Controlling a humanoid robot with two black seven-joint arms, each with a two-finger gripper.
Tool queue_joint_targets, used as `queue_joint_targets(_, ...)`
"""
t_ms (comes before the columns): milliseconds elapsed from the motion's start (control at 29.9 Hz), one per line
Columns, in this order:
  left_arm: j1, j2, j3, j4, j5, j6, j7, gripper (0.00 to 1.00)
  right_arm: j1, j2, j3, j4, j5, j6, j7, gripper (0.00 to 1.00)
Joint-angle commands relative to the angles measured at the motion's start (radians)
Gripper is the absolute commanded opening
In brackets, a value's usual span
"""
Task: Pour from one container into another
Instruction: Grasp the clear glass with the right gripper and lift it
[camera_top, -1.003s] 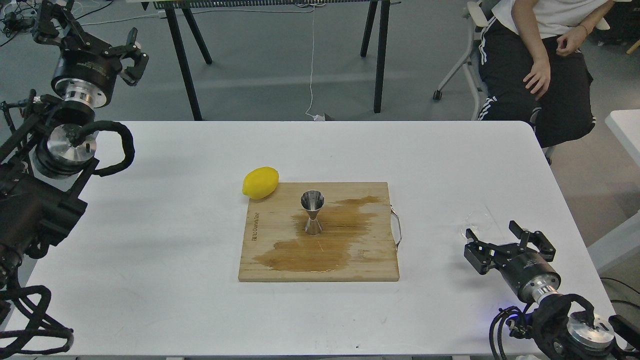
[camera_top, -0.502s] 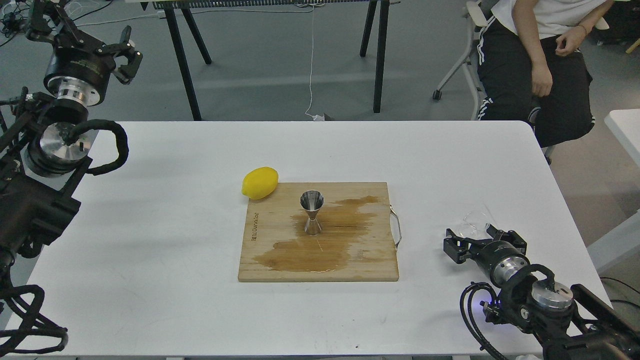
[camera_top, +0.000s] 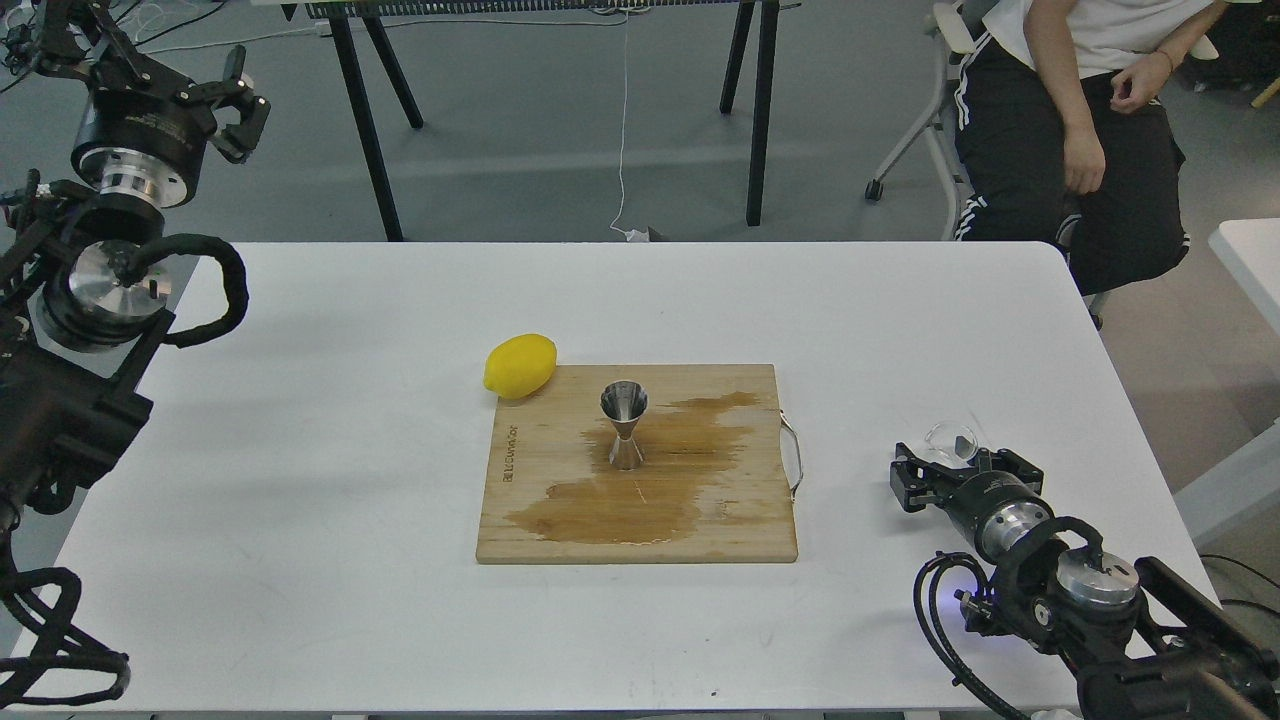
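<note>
The small clear glass cup (camera_top: 952, 440) stands upright on the white table near the right edge. My right gripper (camera_top: 957, 466) lies low on the table just in front of it, open, its two fingers spread to either side of the cup's near side; I cannot tell whether they touch it. The steel jigger (camera_top: 624, 425) stands upright in the middle of the wooden cutting board (camera_top: 530, 520), on a dark wet stain. My left gripper (camera_top: 150, 65) hangs high past the table's far left corner, open and holding nothing.
A yellow lemon (camera_top: 520, 366) rests at the board's far left corner. The board has a wire handle (camera_top: 795, 455) on its right side. A seated person (camera_top: 1080, 130) is beyond the table's far right corner, and black table legs (camera_top: 758, 110) stand behind.
My right gripper has come down and to the left, to the glass cup. My left arm has drifted a little up and to the left. The jigger, board and lemon stayed put.
</note>
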Motion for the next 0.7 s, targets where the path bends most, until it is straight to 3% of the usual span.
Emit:
queue_joint_targets(0,0.000,0.003,0.000,0.000,0.000,0.001,-0.002,1.00,0.002,0.000,-0.009,0.011,-0.001,0.002,-0.001,0.43)
queue_joint_targets(368,-0.003,0.023,0.002,0.000,0.000,0.002,-0.002,1.00,0.008,-0.011,-0.045,0.162,-0.061,-0.006,0.001,0.43)
queue_joint_targets(669,-0.006,0.019,0.005,0.000,0.002,0.002,-0.002,1.00,0.135,-0.002,-0.144,0.281,-0.334,-0.051,0.002,0.42)
